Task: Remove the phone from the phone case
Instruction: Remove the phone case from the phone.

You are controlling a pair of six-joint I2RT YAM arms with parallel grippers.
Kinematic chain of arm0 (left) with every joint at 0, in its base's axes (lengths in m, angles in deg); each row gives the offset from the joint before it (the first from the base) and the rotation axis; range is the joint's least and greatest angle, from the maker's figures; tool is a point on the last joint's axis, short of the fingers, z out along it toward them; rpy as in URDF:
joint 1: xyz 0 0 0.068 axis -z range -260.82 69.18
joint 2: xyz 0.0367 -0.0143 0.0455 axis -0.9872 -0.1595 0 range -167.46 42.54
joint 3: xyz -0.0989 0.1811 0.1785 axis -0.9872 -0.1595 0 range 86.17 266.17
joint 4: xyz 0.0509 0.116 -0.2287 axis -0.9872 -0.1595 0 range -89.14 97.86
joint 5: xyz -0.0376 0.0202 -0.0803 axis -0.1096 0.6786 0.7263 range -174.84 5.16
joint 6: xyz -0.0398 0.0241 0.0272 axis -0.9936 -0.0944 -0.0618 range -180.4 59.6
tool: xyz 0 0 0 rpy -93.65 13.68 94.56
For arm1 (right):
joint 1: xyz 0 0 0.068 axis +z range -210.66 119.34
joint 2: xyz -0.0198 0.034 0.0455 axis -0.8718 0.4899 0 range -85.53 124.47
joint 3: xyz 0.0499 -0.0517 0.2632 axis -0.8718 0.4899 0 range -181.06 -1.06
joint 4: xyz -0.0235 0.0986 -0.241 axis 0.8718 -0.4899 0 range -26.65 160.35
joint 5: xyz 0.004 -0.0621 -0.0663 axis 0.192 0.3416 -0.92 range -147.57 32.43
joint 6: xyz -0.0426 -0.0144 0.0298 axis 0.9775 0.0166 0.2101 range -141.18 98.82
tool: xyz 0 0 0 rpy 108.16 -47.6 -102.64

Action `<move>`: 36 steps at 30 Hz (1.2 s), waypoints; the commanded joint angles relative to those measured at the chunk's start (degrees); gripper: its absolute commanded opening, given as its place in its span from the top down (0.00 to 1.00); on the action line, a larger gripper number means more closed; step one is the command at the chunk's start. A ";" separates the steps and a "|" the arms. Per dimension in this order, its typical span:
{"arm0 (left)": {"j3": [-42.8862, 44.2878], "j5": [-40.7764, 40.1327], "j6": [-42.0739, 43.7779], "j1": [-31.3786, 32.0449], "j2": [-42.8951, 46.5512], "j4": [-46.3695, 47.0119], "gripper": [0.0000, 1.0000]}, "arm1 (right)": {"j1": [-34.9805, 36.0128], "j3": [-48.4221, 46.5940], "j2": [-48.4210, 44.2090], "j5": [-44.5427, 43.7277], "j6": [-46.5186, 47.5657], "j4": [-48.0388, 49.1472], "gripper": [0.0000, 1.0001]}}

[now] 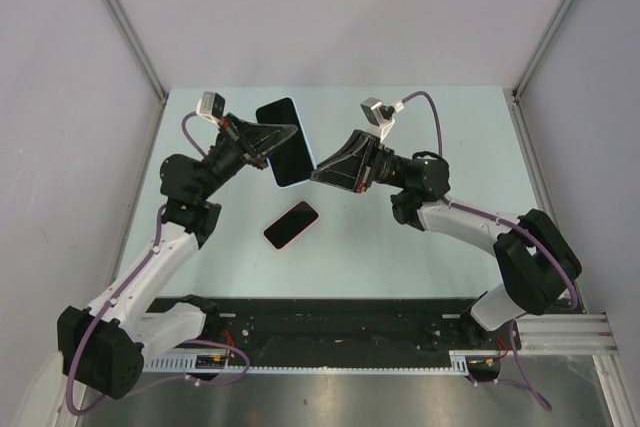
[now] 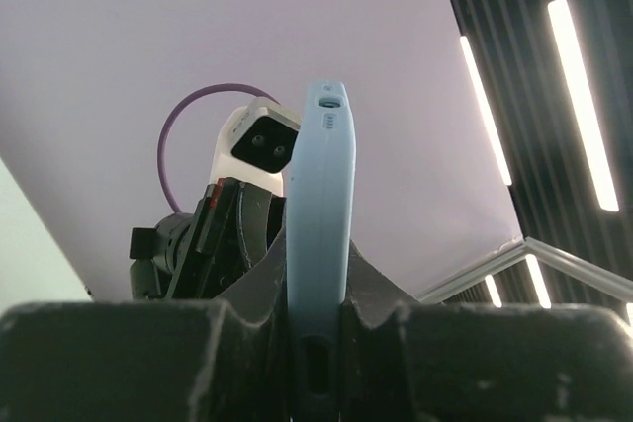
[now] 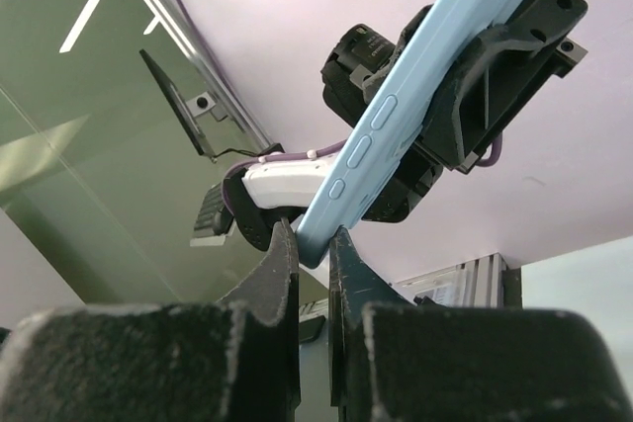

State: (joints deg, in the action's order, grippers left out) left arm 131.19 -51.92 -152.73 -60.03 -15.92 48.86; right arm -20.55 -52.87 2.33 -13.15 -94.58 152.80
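Note:
A light-blue phone case (image 1: 285,142) with a dark face is held in the air between both arms; I cannot tell whether a phone sits in it. My left gripper (image 1: 281,134) is shut on its left long edge; the left wrist view shows the case (image 2: 318,205) edge-on, clamped at my gripper (image 2: 316,315). My right gripper (image 1: 316,175) is shut on the case's lower right corner; in the right wrist view the case (image 3: 415,96) rises diagonally from my gripper (image 3: 314,249). A dark-screened phone with a pink rim (image 1: 291,224) lies flat on the table below.
The pale table (image 1: 420,247) is walled by grey panels on the left, back and right. A black rail (image 1: 330,327) with both arm bases runs along the near edge.

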 commanded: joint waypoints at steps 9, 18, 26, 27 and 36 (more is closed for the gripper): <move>6.23 1.35 -13.05 5.39 2.65 6.03 1.00 | -0.57 -3.73 4.08 5.93 8.10 9.30 1.00; 6.58 1.52 -12.87 6.45 2.47 5.59 1.00 | -1.18 -4.09 4.69 7.34 7.84 9.30 1.00; 6.67 1.52 -12.69 7.68 2.21 5.94 1.00 | -2.06 -4.09 4.96 7.69 7.49 9.30 1.00; 6.58 1.44 -12.61 7.68 2.29 5.85 1.00 | -2.06 -4.09 5.13 8.04 7.49 9.30 1.00; 5.26 1.88 -14.71 8.29 0.80 9.37 1.00 | -3.64 -4.17 5.22 11.03 7.14 9.22 1.00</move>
State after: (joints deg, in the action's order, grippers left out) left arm 132.04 -53.75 -157.01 -56.99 -16.45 47.68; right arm -23.43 -56.96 3.09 -3.90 -93.43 155.51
